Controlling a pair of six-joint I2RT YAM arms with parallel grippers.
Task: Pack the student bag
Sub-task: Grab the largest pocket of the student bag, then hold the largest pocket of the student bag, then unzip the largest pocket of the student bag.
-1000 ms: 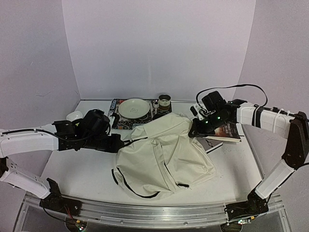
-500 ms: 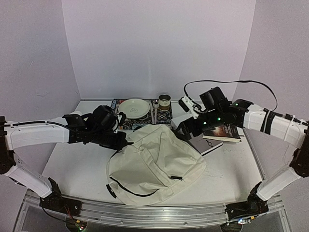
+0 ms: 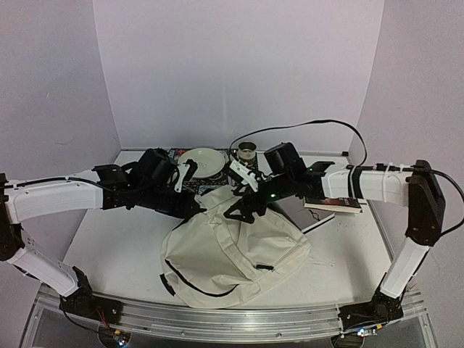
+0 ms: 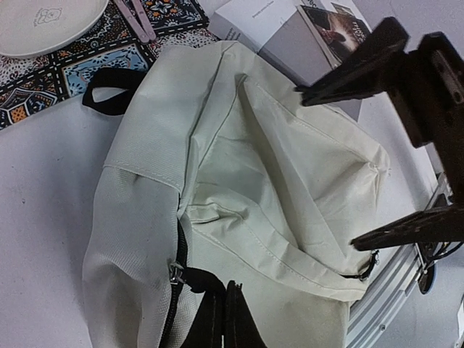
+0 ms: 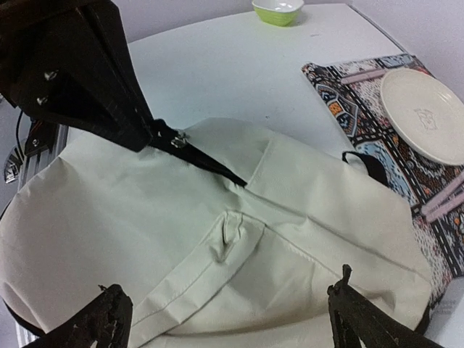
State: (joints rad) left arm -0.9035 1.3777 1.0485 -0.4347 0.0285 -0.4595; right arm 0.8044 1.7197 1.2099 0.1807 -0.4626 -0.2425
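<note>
The student bag (image 3: 232, 250) lies flat in the middle of the table, cream fabric with black trim. My left gripper (image 4: 223, 304) is shut on the bag's black zip pull (image 4: 190, 281), right beside the metal slider (image 4: 176, 272) at the bag's left rear edge (image 3: 196, 210). My right gripper (image 5: 227, 293) hovers open just above the bag's front panel (image 5: 239, 239), one finger to either side of a small fabric pucker, touching nothing. In the top view it (image 3: 243, 206) sits close to the left one.
A patterned mat (image 3: 177, 185) with a white plate (image 3: 201, 161) lies behind the bag, a small tin (image 3: 247, 151) beside it. A book (image 3: 335, 199) and a grey flat item (image 3: 301, 212) lie to the right. A green bowl (image 5: 278, 10) stands far left.
My right gripper has let go of the bag's right side, opened wide and swung left over its top. The left gripper kept its hold; the bag was dragged left and settled flatter.
</note>
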